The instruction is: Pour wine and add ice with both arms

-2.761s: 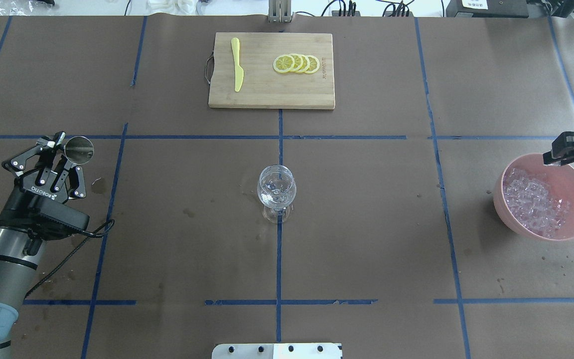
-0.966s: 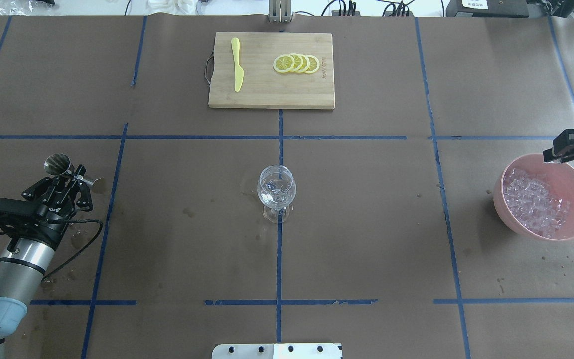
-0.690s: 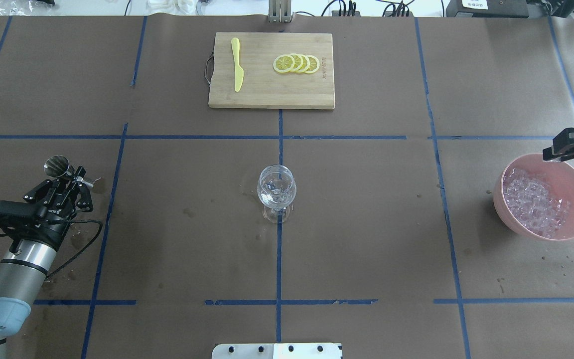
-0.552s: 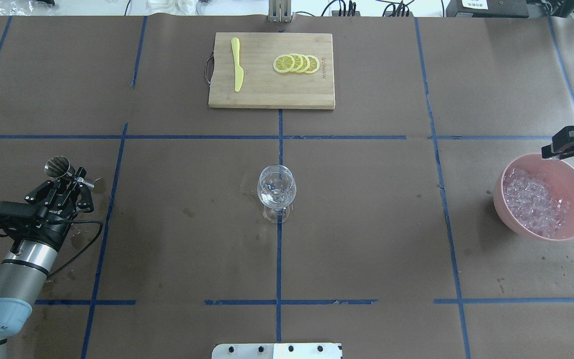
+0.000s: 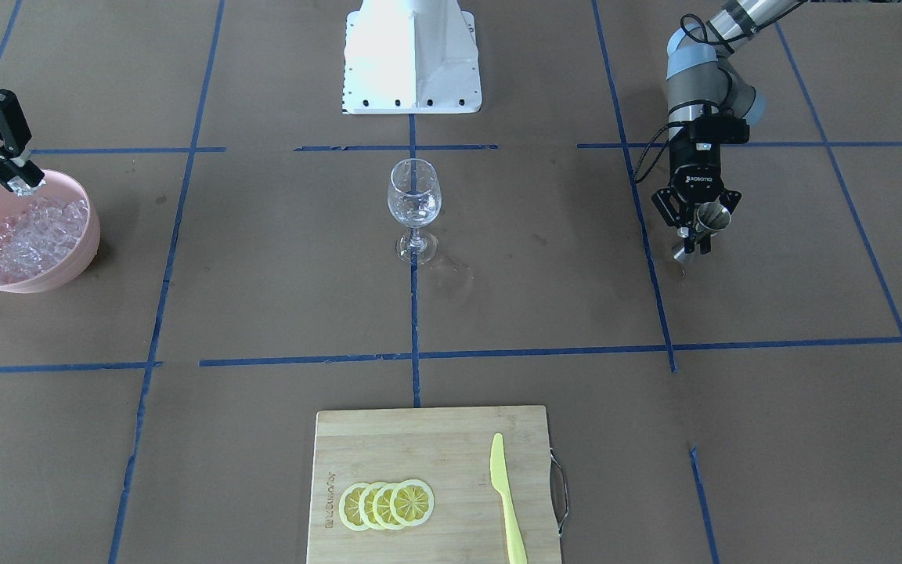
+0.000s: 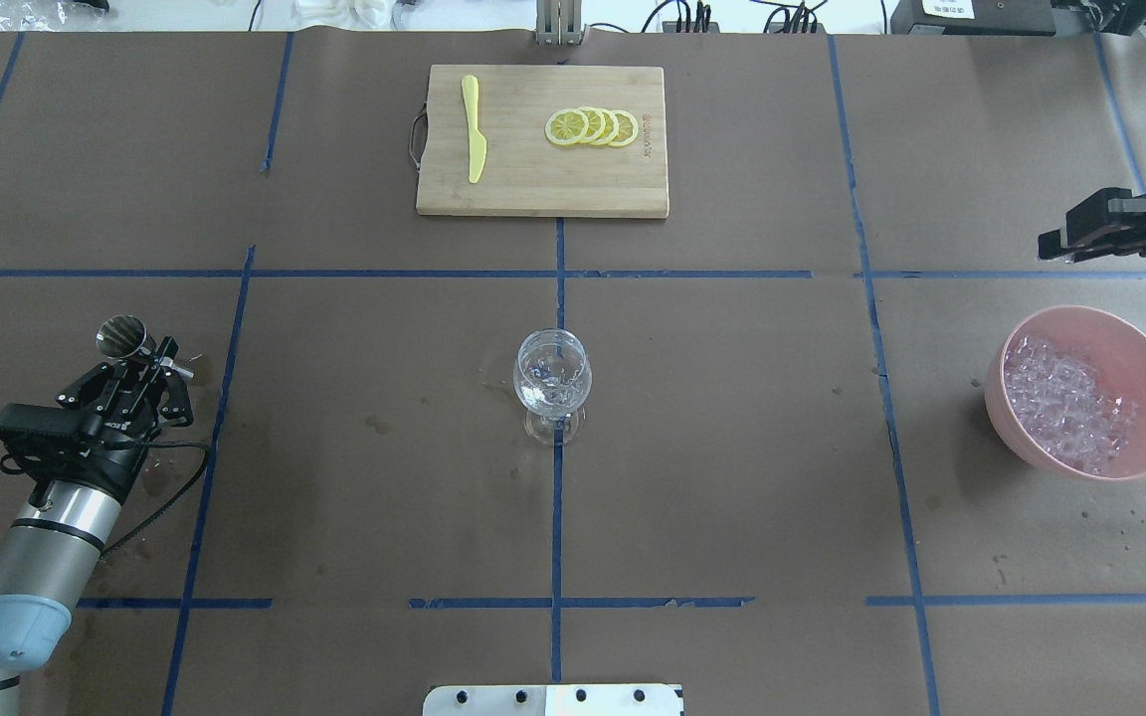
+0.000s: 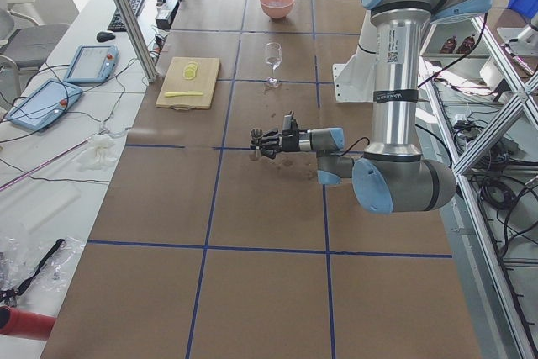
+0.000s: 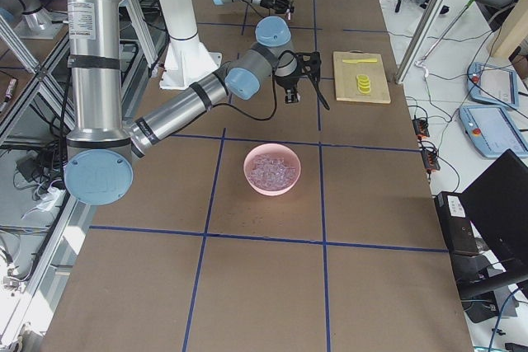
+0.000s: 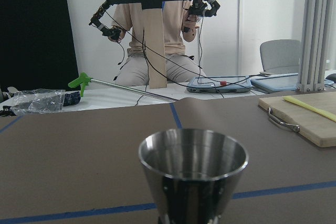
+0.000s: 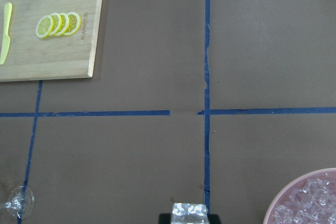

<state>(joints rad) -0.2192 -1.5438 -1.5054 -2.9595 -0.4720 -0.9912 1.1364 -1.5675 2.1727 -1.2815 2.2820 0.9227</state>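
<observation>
My left gripper (image 6: 150, 360) is shut on the steel jigger (image 6: 121, 335) and holds it upright, low over the table at the left. The jigger stands at the lower centre of the left wrist view (image 9: 192, 174). My right gripper (image 6: 1052, 244) is shut on one ice cube (image 5: 26, 185), lifted above the far rim of the pink bowl (image 6: 1135, 330). The cube shows between the fingertips in the right wrist view (image 10: 190, 211). More ice (image 6: 1065, 398) fills the bowl. The clear stemmed glass (image 6: 553, 383) stands at the table's centre. Any wine in it is too clear to make out.
A wooden cutting board (image 6: 533, 189) at the far centre carries lemon slices (image 6: 591, 126) and a yellow knife (image 6: 474, 129). Wet spots (image 6: 1125, 522) mark the paper near the bowl. The white base block (image 6: 553, 699) sits at the near edge.
My right gripper has risen from the bowl's rim and moved away from it with the cube. My left arm turned the jigger from tilted to upright and lowered it well down.
</observation>
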